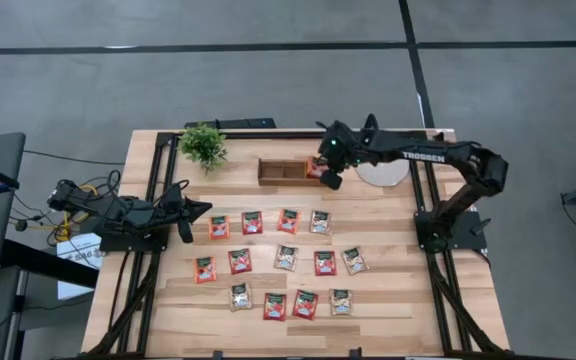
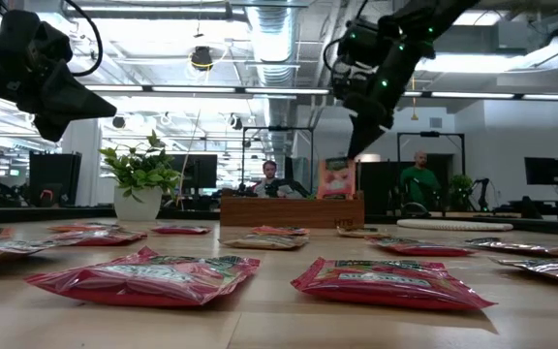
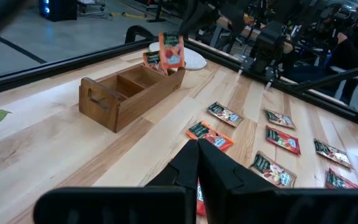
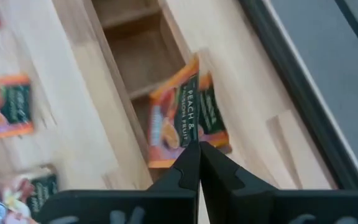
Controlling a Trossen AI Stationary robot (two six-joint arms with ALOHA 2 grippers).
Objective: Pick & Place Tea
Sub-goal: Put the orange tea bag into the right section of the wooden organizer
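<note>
Several flat tea sachets (image 1: 286, 257), red and pale, lie in rows on the wooden table. A wooden box (image 1: 283, 170) with compartments stands at the far middle. My right gripper (image 1: 330, 180) is over the box's right end, shut on an orange-red tea sachet (image 3: 171, 51). Another sachet (image 3: 151, 60) leans inside that end compartment. My left gripper (image 1: 206, 208) waits shut at the table's left, above the wood and touching nothing. My right gripper pinches the sachet's upper edge (image 4: 190, 134) between its two fingertips, coming from above on a slant. The sachet hangs upright below the fingers. Its lower end (image 2: 337, 189) dips behind the box's near wall, over the right-end compartment.
A small potted plant (image 1: 204, 145) stands at the far left of the table. A round pale disc (image 1: 383, 172) lies just right of the box. Dark frame rails (image 1: 430, 200) run along both table sides. People sit in the room beyond the table.
</note>
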